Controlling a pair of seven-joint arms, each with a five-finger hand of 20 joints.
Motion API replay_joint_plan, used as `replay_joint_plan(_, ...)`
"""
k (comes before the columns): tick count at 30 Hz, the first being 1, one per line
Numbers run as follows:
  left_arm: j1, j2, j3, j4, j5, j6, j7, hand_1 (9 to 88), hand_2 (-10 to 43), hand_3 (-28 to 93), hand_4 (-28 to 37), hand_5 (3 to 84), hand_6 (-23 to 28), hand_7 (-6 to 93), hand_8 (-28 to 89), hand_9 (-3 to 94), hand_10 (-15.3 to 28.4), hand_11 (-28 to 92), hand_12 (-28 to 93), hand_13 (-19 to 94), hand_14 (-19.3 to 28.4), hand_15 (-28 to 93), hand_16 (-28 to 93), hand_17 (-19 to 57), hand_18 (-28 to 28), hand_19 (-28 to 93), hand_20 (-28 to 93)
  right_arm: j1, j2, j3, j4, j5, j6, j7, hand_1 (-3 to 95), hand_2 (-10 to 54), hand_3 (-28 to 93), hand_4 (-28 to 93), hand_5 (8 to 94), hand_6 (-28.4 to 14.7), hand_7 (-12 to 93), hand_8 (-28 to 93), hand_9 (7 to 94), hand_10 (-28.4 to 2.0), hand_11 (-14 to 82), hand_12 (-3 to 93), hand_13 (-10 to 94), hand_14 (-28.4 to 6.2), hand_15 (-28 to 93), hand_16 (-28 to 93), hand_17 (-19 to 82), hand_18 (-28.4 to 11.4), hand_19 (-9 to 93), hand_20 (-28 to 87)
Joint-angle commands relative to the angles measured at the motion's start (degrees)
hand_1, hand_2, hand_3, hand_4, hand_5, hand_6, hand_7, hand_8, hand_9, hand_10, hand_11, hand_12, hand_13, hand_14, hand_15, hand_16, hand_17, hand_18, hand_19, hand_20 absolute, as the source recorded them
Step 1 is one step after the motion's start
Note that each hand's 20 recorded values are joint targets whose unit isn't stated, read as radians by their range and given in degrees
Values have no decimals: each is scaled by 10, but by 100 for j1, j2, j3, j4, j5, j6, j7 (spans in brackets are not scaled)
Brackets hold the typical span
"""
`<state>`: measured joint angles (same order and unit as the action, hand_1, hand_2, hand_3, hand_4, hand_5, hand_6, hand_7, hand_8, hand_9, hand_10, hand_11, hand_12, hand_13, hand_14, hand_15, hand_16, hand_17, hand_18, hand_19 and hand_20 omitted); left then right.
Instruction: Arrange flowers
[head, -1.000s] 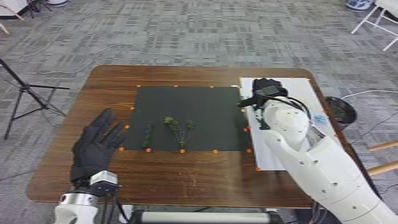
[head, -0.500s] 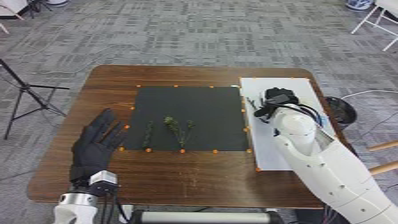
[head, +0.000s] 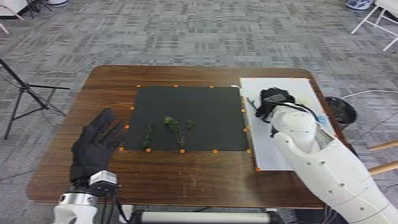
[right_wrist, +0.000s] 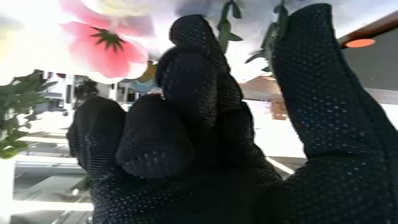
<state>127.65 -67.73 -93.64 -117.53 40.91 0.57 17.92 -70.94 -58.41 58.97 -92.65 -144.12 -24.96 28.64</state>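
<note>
On the dark mat (head: 164, 102) in the head view lie a leafy branched sprig (head: 171, 121) and a narrow green sprig (head: 148, 136) to its left. My right hand (head: 277, 95) is over the upper part of the white board (head: 274, 156), beside a thin dark stem (head: 252, 103). In the right wrist view a gap separates the thumb of my right hand (right_wrist: 182, 165) from its loosely bent fingers, with nothing held. Pink petals (right_wrist: 107, 47), green leaves (right_wrist: 18, 112) and leafy stems (right_wrist: 226, 25) show beyond them. My left hand (head: 91, 147) is held open above the table's left.
Orange markers (head: 182, 151) line the edges of the mat and board on the brown table (head: 187, 177). Past the table's right edge stands a round black object (head: 341, 111). A black tripod (head: 28, 87) stands on the floor to the left.
My right hand has moved rightward and slightly nearer over the white board, then a little back to the left, uncovering the thin dark stem. My left hand has stayed still.
</note>
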Motion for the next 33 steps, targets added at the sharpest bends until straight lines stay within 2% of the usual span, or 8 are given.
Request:
replay_joint_plan(1,33,-9,26,21,3,-4,2,224,-70,672,-283,225,23,226,-117,172,97,131,193,144,140,79,88,-187,204,353,69,-400,-80,-55,39,163,-161,-379,549,-95,658,-283,767,5,309,63,808,-78,608,422,796,-45,839,333,489,-192,932,644)
replay_joint_plan(5,70,-24,22,1,-3,11,9,223,-70,673,-283,224,23,227,-116,172,96,131,193,144,140,80,88,-187,204,352,70,-477,-74,-8,-49,259,-217,-397,538,-95,716,-283,802,6,319,92,825,-76,607,433,811,-46,840,342,502,-192,932,654)
replay_joint_plan(9,100,-49,13,-15,-5,15,22,223,-70,672,-283,225,23,227,-116,172,96,131,193,144,140,80,88,-187,204,352,70,-588,-11,25,-163,346,95,-481,490,-95,815,-271,773,12,360,188,822,-74,616,451,813,-44,840,352,505,-190,932,659)
replay_joint_plan(11,112,-54,8,-21,-5,18,17,223,-70,674,-283,225,23,227,-116,172,96,131,193,145,140,80,88,-187,205,352,70,-627,-8,54,-232,411,166,-460,457,-94,833,-217,750,23,398,220,820,-74,620,455,815,-43,842,349,508,-186,932,661)
replay_joint_plan(14,121,-72,-3,-30,-8,14,4,223,-69,673,-283,225,23,227,-116,172,97,131,193,144,140,80,87,-187,205,353,70,-627,-27,75,-334,612,136,-430,427,-73,838,-163,717,25,472,229,820,-76,632,448,821,-41,846,341,517,-185,932,673)
replay_joint_plan(20,116,-91,0,-28,-11,32,3,223,-68,673,-283,225,23,227,-116,172,97,131,192,144,140,79,88,-187,204,352,70,-645,-106,47,-563,980,38,-392,403,-68,849,-123,705,18,515,227,821,-77,639,444,823,-43,846,344,518,-186,932,679)
replay_joint_plan(33,84,-81,2,-10,-6,18,-3,224,-69,674,-283,226,23,226,-115,172,96,130,193,144,140,79,88,-187,204,351,70,-783,-224,23,-962,1678,75,-183,400,-53,848,-118,712,6,525,222,825,-80,643,441,827,-49,847,345,521,-189,932,683)
